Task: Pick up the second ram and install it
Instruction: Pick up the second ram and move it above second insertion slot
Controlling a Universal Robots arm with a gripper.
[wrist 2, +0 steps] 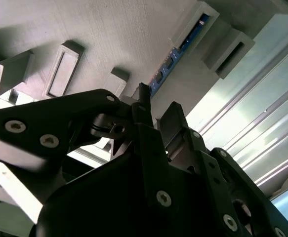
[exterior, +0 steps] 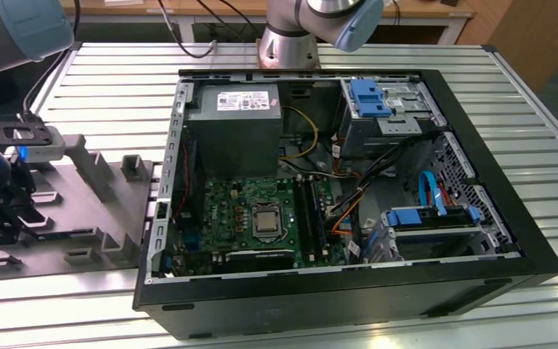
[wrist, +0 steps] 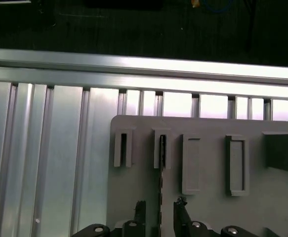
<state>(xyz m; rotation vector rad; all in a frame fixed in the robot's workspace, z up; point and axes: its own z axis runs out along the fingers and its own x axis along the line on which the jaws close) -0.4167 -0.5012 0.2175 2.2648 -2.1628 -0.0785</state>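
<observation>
No text legible. White label (exterior: 247,100) on the power supply (exterior: 229,142), at 11 o'clock from the motherboard (exterior: 223,207) in the exterior view: rows of dark print and small marks, too small to read. Motherboard chips and connectors: markings cannot be made out. Both wrist views: nothing readable.

In the tray (wrist: 213,168), the ram (wrist: 160,168) stands on edge between the spread fingers (wrist: 140,210) of my gripper (wrist: 160,203). The case (exterior: 357,298) sits beside the tray, on the exterior view's right.
</observation>
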